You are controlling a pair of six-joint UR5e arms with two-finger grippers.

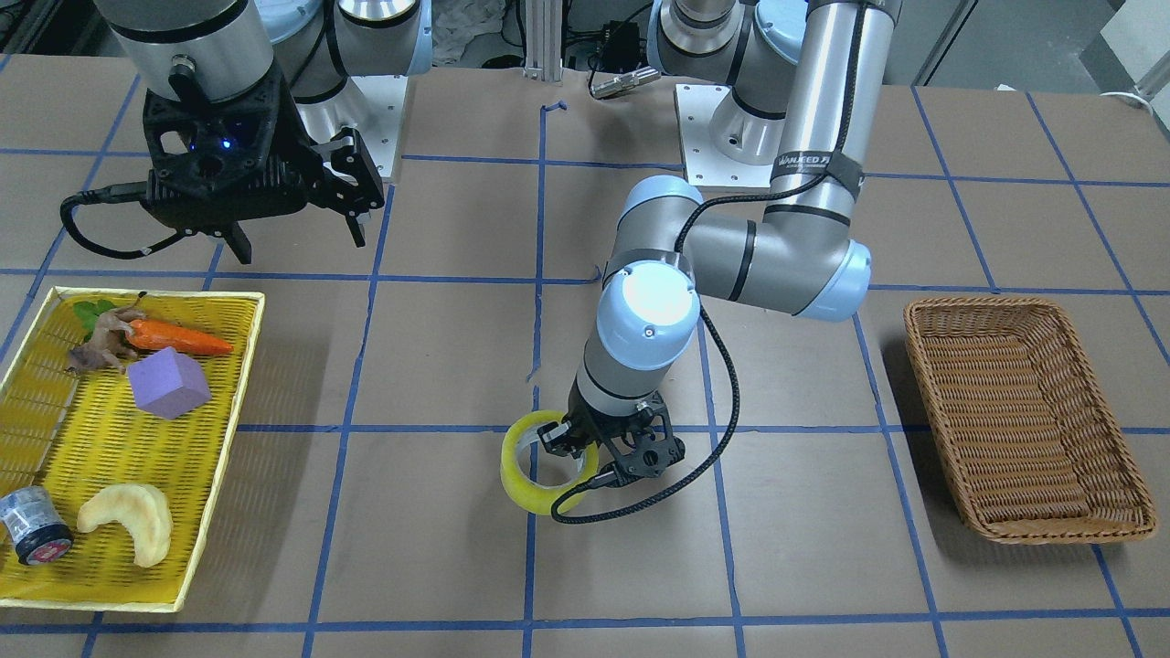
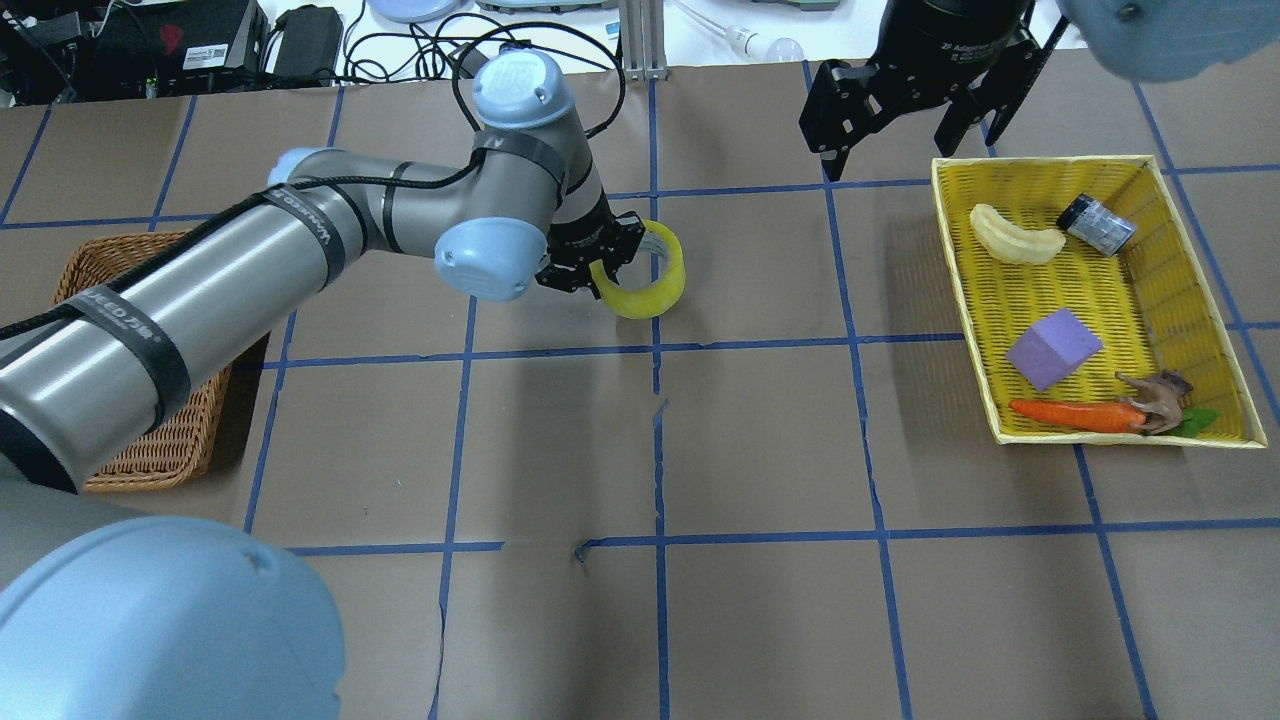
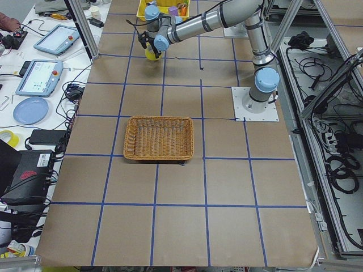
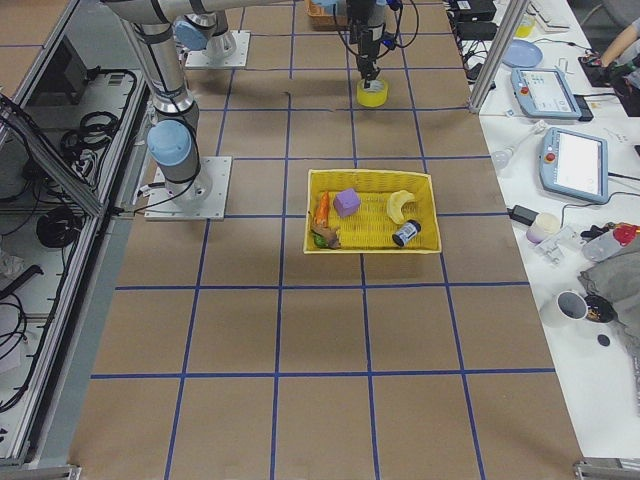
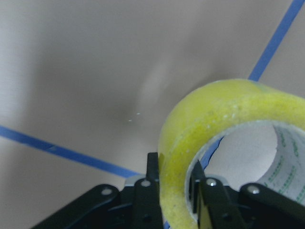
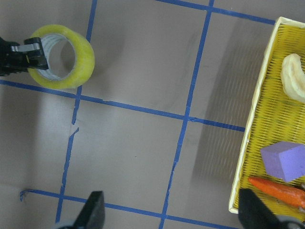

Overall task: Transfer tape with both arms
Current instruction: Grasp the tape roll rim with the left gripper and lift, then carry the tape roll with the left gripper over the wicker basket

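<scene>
The tape (image 1: 526, 477), a yellow ring with a pale core, is tilted low over the middle of the table. My left gripper (image 1: 571, 450) is shut on its wall, one finger inside the ring and one outside, as the left wrist view shows (image 5: 174, 183) with the tape (image 5: 224, 109) filling the right side. In the overhead view the tape (image 2: 650, 285) sits at the left gripper (image 2: 600, 268). My right gripper (image 1: 302, 219) hangs open and empty, high beside the yellow tray; its view shows the tape (image 6: 62, 57) far off to the upper left.
A yellow tray (image 1: 223, 448) holds a carrot (image 1: 178, 338), a purple block (image 1: 169, 382), a pale banana shape (image 1: 128, 521) and a small dark cylinder with a red label (image 1: 32, 528). An empty wicker basket (image 1: 1015, 411) stands on the left arm's side.
</scene>
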